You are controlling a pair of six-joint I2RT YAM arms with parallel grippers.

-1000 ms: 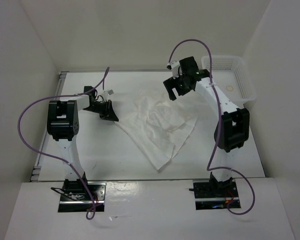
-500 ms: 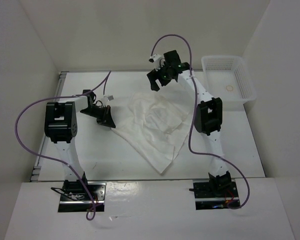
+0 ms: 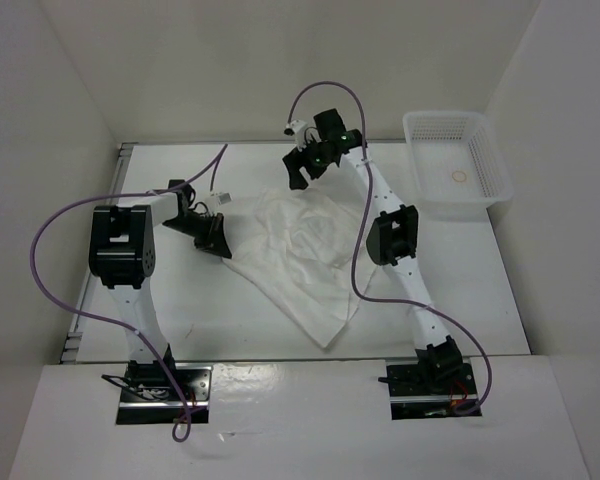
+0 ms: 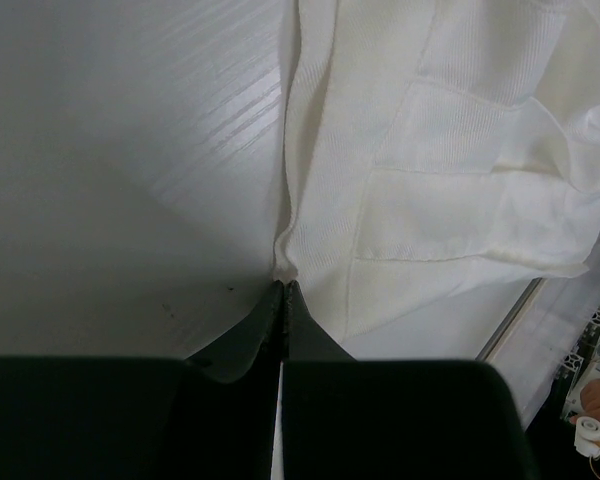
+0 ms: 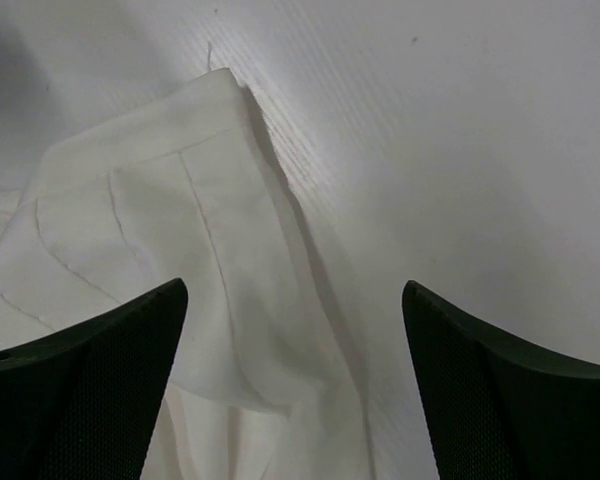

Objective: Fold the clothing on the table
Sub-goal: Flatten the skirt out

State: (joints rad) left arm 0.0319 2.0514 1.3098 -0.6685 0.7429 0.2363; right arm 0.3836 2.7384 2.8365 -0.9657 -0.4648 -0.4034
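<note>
Clothing (image 3: 300, 250) edge, pinched in clenched left gripper (image 4: 282, 288). Over its far corner, right gripper (image 5: 292, 288) (empty), spread wide.

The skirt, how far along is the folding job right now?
Done: little; the skirt lies rumpled with only loose overlaps, no neat fold. In hand: the left end effector is shut on its left edge; the right end effector hovers open over the far corner. Left: grasping that corner and making the folds.
</note>
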